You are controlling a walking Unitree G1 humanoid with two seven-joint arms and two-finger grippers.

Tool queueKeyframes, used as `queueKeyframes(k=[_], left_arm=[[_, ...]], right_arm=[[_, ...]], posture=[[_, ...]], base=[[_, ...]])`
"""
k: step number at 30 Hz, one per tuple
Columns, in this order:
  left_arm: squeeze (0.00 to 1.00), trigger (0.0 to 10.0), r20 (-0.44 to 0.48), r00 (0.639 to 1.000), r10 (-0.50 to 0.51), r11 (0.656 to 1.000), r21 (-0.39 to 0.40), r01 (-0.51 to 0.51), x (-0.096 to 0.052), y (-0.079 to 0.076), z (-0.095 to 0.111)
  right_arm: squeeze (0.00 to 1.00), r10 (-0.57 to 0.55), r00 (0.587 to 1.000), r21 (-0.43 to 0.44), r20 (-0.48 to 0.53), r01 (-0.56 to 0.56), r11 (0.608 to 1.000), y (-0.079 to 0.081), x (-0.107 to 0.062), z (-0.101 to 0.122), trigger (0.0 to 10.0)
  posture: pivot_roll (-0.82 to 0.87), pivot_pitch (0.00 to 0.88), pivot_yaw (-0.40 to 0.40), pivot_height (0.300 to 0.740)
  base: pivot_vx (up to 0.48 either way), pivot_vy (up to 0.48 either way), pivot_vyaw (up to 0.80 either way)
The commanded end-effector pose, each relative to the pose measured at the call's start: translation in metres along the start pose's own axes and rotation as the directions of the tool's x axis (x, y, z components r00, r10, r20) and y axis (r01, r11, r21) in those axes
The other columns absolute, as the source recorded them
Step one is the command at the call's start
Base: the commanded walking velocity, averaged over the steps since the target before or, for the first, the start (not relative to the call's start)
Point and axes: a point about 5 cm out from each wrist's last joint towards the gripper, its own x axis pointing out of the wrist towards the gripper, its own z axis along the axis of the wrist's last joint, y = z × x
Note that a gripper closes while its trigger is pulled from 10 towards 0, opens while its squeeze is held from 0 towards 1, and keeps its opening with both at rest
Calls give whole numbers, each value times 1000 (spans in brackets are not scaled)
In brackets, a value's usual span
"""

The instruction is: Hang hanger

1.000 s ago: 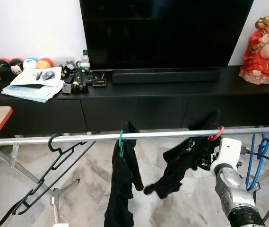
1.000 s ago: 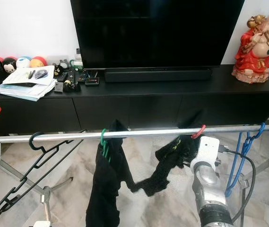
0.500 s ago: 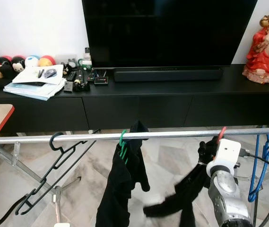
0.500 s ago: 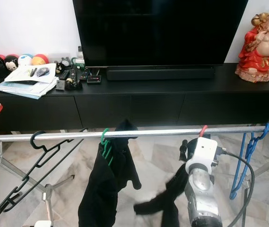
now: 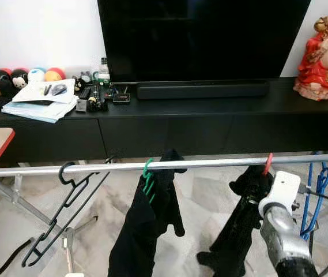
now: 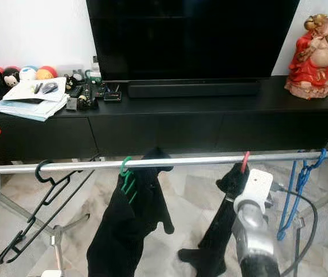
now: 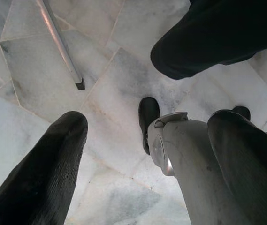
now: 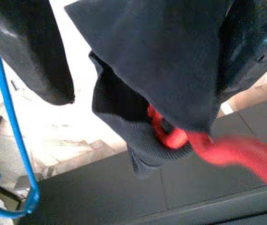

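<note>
At lower right, the red hanger point(image 5: 267, 163) with its black garment point(image 5: 241, 222) is hooked on the rail point(image 5: 123, 167); right gripper point(image 8: 138, 70) jaws are seen parted.

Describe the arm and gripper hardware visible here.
The right arm is a silver metal tube with a ribbed black collar low down and a white boxy module at the wrist; a black cable loops beside it. Its fingers are long, black and blunt-tipped. The left fingers are likewise black, finely textured, above a silver-grey leg and black foot.
</note>
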Motion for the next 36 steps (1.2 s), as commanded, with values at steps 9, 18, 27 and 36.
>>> queueKeyframes(k=[9, 18, 27, 36], left_arm=[[0, 10000, -17, 1000, 8, 1000, 8, -7, 0, 0, -3], [0, 10000, -13, 1000, 3, 1000, 7, -3, 1, -2, -1], [0, 10000, -17, 1000, 5, 1000, 9, -5, 0, -2, -2], [0, 10000, -18, 1000, 3, 1000, 23, -3, 0, -1, -3]], right_arm=[[0, 98, 994, 8, -42, -98, 995, 20, 8, 10, 10000], [0, 107, 993, -16, -58, -108, 994, 23, 10, 4, 0], [0, 100, 993, -28, -63, -102, 994, 20, 10, -1, 0], [0, 107, 993, -10, -40, -108, 994, 22, 11, 3, 0]], posture=[[29, 47, 21, 740], [35, 50, 21, 740], [35, 52, 22, 740], [41, 49, 26, 740]], base=[[0, 0, 0], [0, 0, 0], [0, 0, 0], [0, 0, 0]])
